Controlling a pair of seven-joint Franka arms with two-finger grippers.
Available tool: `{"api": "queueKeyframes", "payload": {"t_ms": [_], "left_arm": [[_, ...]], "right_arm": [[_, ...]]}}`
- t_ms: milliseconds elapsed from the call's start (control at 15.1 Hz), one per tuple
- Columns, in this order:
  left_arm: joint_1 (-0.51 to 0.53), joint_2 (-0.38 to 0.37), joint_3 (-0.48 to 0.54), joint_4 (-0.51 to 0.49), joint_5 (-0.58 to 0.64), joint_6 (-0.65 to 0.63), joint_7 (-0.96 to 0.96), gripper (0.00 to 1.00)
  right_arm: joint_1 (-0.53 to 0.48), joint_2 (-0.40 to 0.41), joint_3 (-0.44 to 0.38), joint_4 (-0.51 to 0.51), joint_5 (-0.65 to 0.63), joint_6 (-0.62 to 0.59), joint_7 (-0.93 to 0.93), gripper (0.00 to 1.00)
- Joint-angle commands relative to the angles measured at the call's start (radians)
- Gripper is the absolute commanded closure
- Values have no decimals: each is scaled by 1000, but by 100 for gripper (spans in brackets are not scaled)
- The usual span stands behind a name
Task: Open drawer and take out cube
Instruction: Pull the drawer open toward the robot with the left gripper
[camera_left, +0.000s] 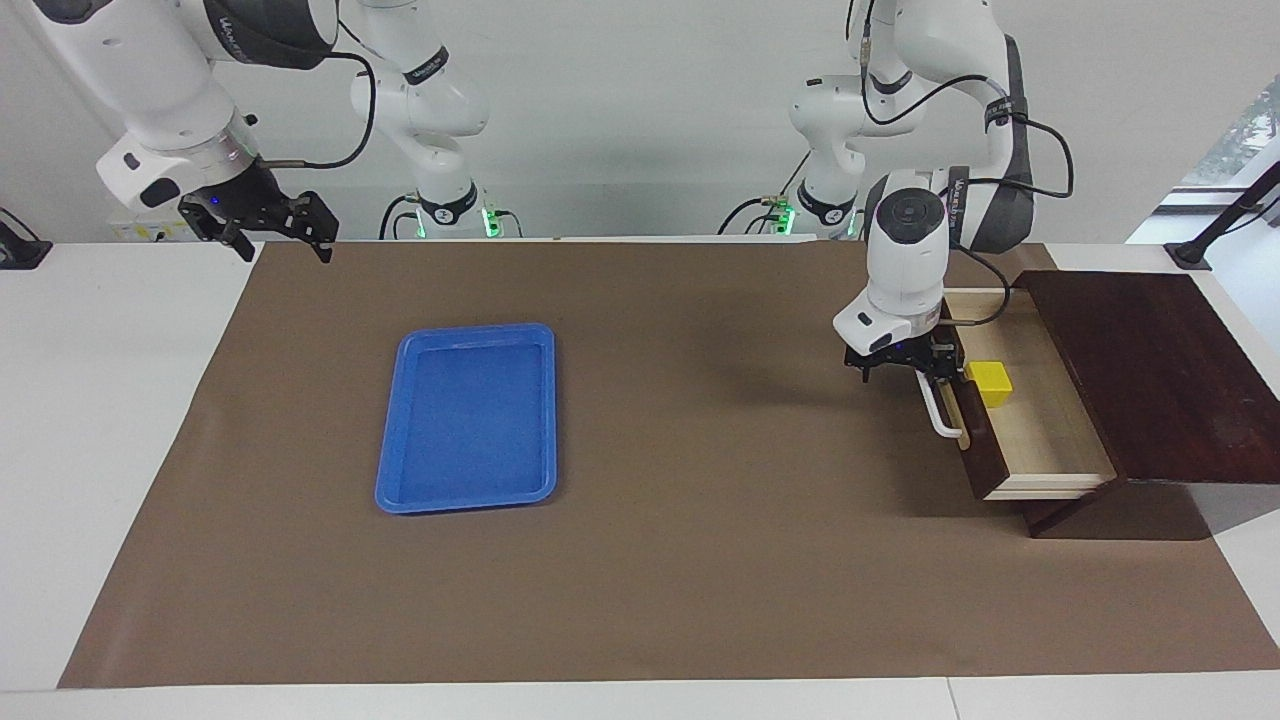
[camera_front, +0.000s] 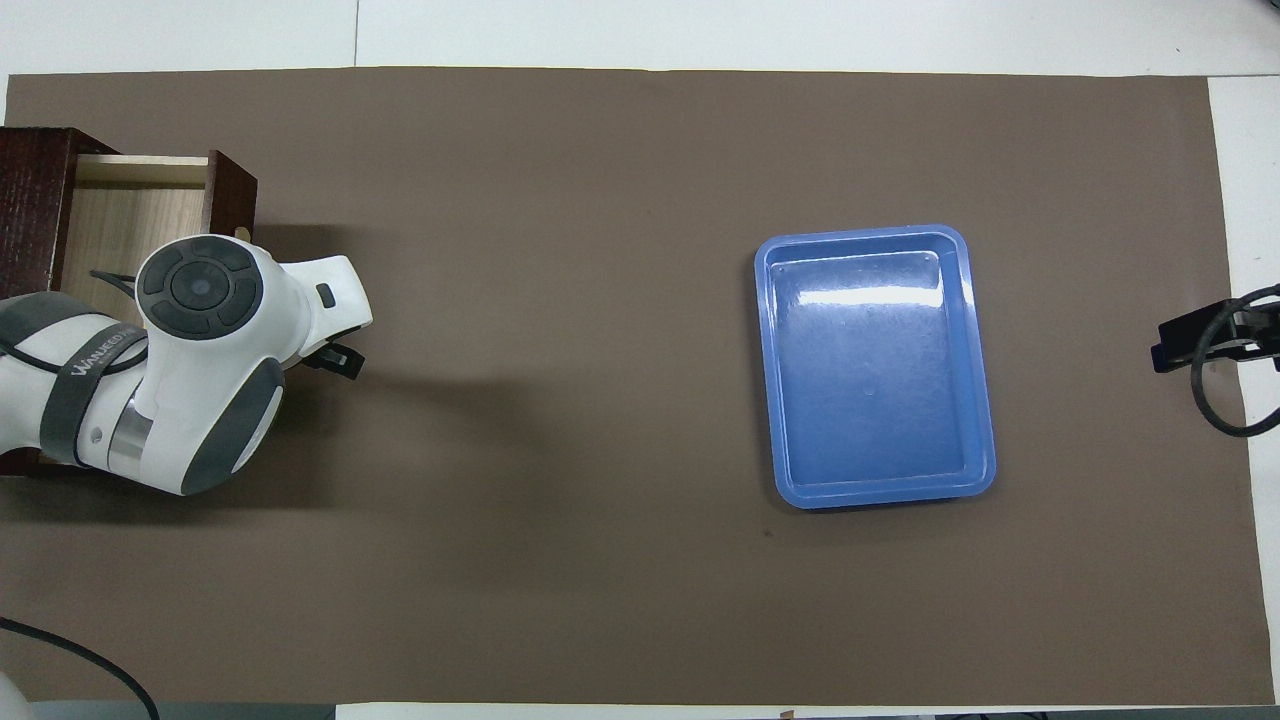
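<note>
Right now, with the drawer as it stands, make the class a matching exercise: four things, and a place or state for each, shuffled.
Things:
1. cube
2. drawer
3. left gripper
4. tray

Places or states:
A. at the white handle
B. on the mat, toward the right arm's end
C. pulled open
D. inside the drawer

Pairs: 1-D, 2-C, 3-A, 4-B

Some lettering shows: on the grey band of the left arm (camera_front: 85, 355), up from its gripper, a brand mark, too small to spell out for certain.
</note>
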Motion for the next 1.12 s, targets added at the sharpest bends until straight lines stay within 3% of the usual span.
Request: {"api": "queueKeyframes", "payload": {"t_ms": [0, 330, 595, 727, 991, 1057], "left_arm": [[-27, -12, 2, 31, -3, -73, -2, 0], [-26, -17, -3, 149, -26, -192, 3, 0], [-6, -45, 12, 273, -177, -289, -8, 0], [55, -48, 17, 339, -247, -344, -34, 0], [151, -48, 22, 355, -250, -340, -121, 0], [201, -45, 22, 355, -270, -297, -264, 0]], "right_arm": [[-16, -2, 13, 10, -16, -21, 0, 0], [-16, -2, 13, 8, -16, -21, 0, 0], [-16, -2, 13, 8, -16, -21, 0, 0], [-16, -2, 13, 8, -16, -21, 0, 0], [-16, -2, 13, 8, -16, -21, 0, 0], [-16, -2, 13, 8, -16, -21, -2, 0]]}}
